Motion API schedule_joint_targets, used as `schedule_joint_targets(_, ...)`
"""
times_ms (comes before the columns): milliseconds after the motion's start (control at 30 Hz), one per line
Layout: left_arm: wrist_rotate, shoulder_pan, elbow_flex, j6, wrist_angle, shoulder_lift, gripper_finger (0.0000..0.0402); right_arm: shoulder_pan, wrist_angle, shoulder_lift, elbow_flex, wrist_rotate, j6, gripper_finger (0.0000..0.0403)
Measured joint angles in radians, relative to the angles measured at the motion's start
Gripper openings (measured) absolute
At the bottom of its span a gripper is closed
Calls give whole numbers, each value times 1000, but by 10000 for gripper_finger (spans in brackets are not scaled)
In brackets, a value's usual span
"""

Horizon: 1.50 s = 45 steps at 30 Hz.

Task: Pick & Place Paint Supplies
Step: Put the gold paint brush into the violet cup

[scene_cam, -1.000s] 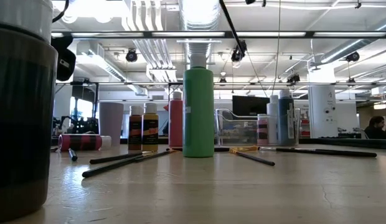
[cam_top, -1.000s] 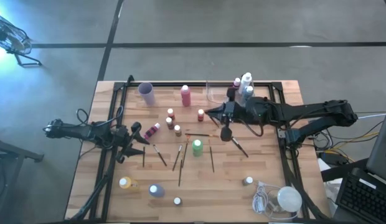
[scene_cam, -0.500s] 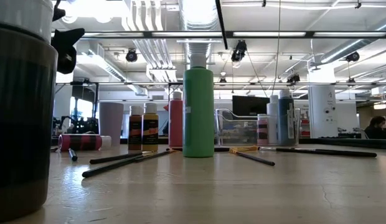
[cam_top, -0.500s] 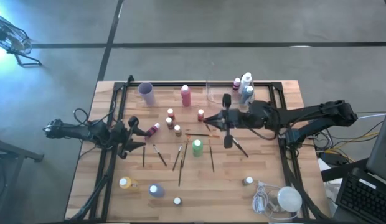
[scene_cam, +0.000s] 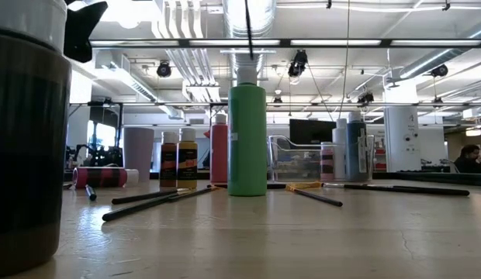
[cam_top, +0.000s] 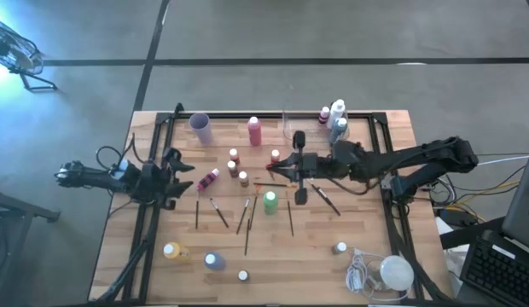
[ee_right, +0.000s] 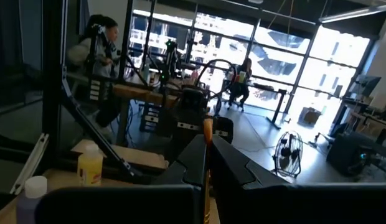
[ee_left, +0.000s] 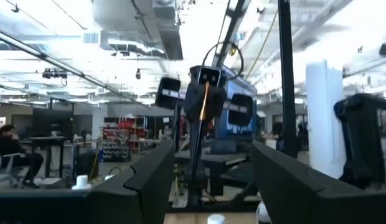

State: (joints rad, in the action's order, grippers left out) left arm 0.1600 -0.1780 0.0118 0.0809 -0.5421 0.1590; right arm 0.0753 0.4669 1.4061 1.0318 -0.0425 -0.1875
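Note:
My right gripper (cam_top: 276, 162) reaches from the table's right to just left of the middle, held high and shut on a thin paintbrush (ee_right: 207, 134) with an orange end. My left gripper (cam_top: 179, 164) hovers open at the left, near a pink bottle (cam_top: 209, 178) lying on its side. A green bottle (cam_top: 270, 202) stands upright mid-table. Several dark paintbrushes (cam_top: 246, 220) lie flat around it. Small bottles (cam_top: 235, 159) stand behind them. In the left wrist view my left gripper (ee_left: 211, 152) holds nothing between its fingers. My right gripper pinches the paintbrush between its two fingers, just below the orange end (ee_right: 207, 130), which sticks up above them. The fingers come level from the table's right and lie across the brush. The brush stands nearly upright, its dark lower part (scene_cam: 249, 39) hanging clear of the table.
A purple cup (cam_top: 200, 128), an upright pink bottle (cam_top: 254, 130) and a clear tray (cam_top: 292, 128) with bottles beside it (cam_top: 336, 119) line the far edge. Yellow (cam_top: 171, 251) and purple (cam_top: 214, 261) bottles stand near the front. A white lump with a cord (cam_top: 391, 273) lies front right.
My right gripper has moved toward the table's left with the paintbrush and tipped up to about level. My left gripper has risen, tipped upward and shifted a little toward the far edge. Its fingers have stayed apart.

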Motion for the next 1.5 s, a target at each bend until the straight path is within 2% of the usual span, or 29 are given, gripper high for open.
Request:
schedule_joint_targets(167, 0, 0, 46, 42, -13, 128, 216, 13, 38, 98, 38, 2, -36, 8)
schedule_joint_targets(400, 0, 0, 175, 129, -33, 370, 216, 19, 103, 190, 61, -1, -86, 8)
schedule_joint_targets(633, 31, 0, 307, 186, -37, 622, 216, 20, 213, 258, 54, -2, -106, 8)
schedule_joint_targets(833, 94, 0, 423, 233, -44, 795, 216, 31, 221, 265, 54, -2, -116, 8)
schedule_joint_targets(1033, 98, 0, 512, 265, -22, 878, 216, 52, 218, 263, 51, -2, -131, 8)
schedule_joint_targets(1367, 82, -1, 560, 276, -23, 886, 216, 56, 220, 263, 50, -13, -139, 8)
schedule_joint_targets(1500, 23, -1, 566, 263, -23, 885, 216, 56, 218, 263, 49, -13, -153, 8)
